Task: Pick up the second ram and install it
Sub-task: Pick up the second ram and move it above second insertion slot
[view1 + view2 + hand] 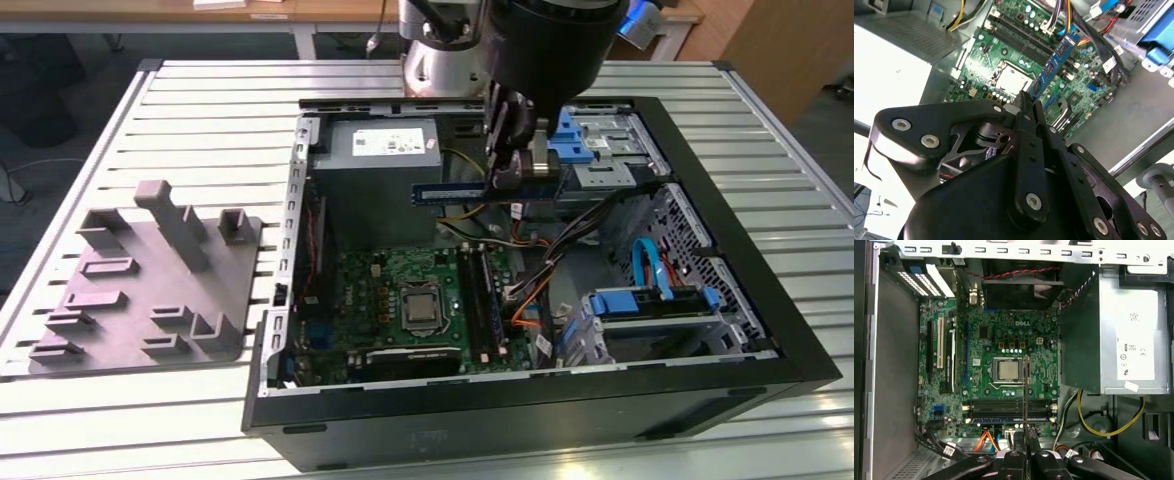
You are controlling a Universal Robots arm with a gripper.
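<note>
Overhead, gripper [518, 180] clenched on the middle of the second ram [454, 192], stick held level inside the open computer case [747, 300]; raised above the green motherboard [394, 290], beside the power supply [380, 145]

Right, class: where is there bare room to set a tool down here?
Bare: slatted table beyond the grey fixture block, and at the exterior view's right of the computer case. Crowded: inside the case, around the cables and the RAM stick in the gripper.
</note>
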